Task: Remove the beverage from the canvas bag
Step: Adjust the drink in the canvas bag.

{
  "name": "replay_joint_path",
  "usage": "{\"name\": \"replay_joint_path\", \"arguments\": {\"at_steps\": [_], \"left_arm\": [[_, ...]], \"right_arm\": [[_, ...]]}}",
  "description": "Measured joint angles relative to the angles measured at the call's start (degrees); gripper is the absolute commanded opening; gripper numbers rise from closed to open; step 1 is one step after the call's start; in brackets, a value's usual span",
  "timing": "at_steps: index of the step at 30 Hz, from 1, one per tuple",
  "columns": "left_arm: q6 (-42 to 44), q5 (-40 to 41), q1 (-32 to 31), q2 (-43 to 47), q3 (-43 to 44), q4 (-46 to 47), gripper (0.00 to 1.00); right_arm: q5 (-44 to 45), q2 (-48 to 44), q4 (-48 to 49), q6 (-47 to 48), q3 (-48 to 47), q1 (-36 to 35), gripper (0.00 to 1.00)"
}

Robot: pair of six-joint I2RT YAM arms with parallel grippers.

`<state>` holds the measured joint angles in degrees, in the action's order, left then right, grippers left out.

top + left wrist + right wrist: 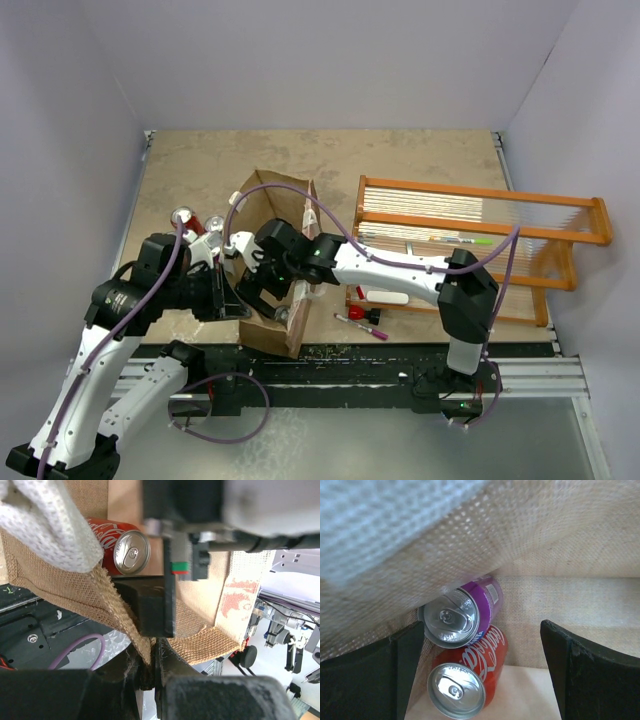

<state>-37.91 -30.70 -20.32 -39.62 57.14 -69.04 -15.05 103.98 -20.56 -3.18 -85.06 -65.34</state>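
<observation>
The canvas bag (285,205) stands on the table with its mouth facing up. My left gripper (152,656) is shut on the burlap rim of the canvas bag (107,602), holding the mouth apart at its left side (233,292). My right gripper (262,288) is inside the mouth, open. In the right wrist view its black fingers (405,672) stand wide on either side of two beverage cans: a purple can (470,611) resting on a red cola can (472,672). Neither finger grips a can. The red cola can (120,545) also shows in the left wrist view.
An orange wooden-framed rack (475,195) stands right of the bag, with markers (362,325) and small items in front of it. Another red can (186,217) stands outside the bag by my left arm. A white handle (45,525) hangs over the bag's mouth.
</observation>
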Motion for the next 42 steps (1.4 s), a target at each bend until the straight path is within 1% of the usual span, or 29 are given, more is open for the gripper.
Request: {"name": "replay_joint_path", "arguments": {"at_steps": [9,14,20,22,24,25,28,31,32,34,35,42], "left_arm": [[-0.02,0.09,-0.02,-0.02,-0.55,0.2,0.0],[-0.04,0.15,0.0,-0.07,-0.74,0.44,0.0],[-0.02,0.5,0.0,0.02,-0.81,0.68,0.1],[-0.02,0.52,0.0,0.07,-0.81,0.66,0.18],[-0.04,0.61,0.0,0.24,-0.81,0.59,0.23],[-0.02,0.61,0.0,0.39,-0.81,0.74,0.28],[0.07,0.5,0.0,1.14,-0.79,1.01,0.54],[0.15,0.28,-0.02,1.55,0.11,1.14,0.75],[0.33,0.44,-0.02,1.57,0.52,0.96,0.83],[1.07,1.09,-0.02,1.46,2.16,0.0,0.92],[1.53,1.57,-0.02,1.29,3.32,-0.72,0.99],[6.1,7.34,0.0,0.66,13.42,-3.67,0.99]], "right_arm": [[-4.83,3.65,1.66,-1.88,0.2,0.79,1.0],[-4.92,4.79,1.09,-2.8,-0.5,0.92,1.0],[-3.45,5.57,-1.51,-2.91,-2.49,0.92,1.0],[-3.04,5.64,-1.88,-2.93,-2.75,0.85,1.0],[-2.69,5.95,-2.73,-2.93,-3.52,0.74,1.0],[-2.58,6.12,-3.13,-2.95,-3.91,0.68,1.0],[-2.03,6.36,-4.0,-3.37,-4.79,0.42,1.0],[-1.77,6.67,-5.05,-3.8,-5.7,0.13,1.0],[-1.73,6.88,-5.6,-3.8,-6.21,0.11,1.0],[-1.6,7.45,-6.73,-3.78,-7.67,0.11,1.0],[-1.4,7.65,-7.34,-3.76,-8.28,0.11,1.0],[-1.38,7.98,-9.84,-3.08,-11.1,-0.98,1.0]]}}
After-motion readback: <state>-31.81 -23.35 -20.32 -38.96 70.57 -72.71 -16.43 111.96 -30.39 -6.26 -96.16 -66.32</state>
